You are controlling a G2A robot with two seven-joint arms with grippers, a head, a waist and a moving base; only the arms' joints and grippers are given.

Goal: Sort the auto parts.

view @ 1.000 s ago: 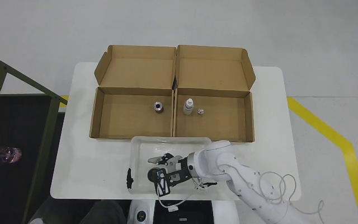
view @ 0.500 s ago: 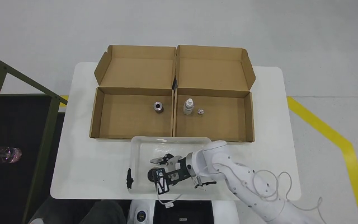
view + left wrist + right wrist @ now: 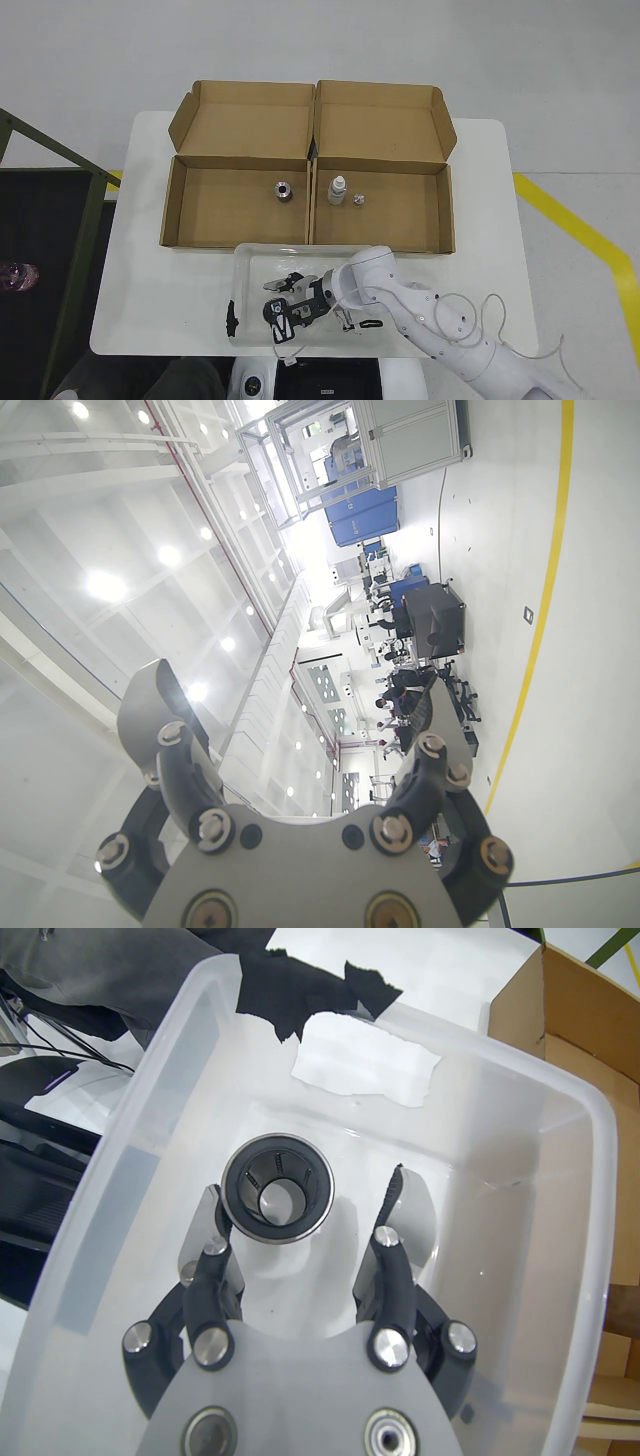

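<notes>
Now you're holding the right gripper (image 3: 308, 1185), jaws spread, near the dark steel-rimmed cylindrical bushing (image 3: 278, 1188) (rigid, slick, likely hefty), aiming across its outer wall.

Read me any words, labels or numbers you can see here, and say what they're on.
Nothing can be read.
Cardboard boxes, clear bin, metal sleeve: no print shows.
Blue cabinets in the hall: a white mark, too small to read.
Small floor plate: too small to read.

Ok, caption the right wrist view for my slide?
Open right pincer inside the clear plastic bin, a black cylindrical bushing between its fingers, ungripped.
</notes>
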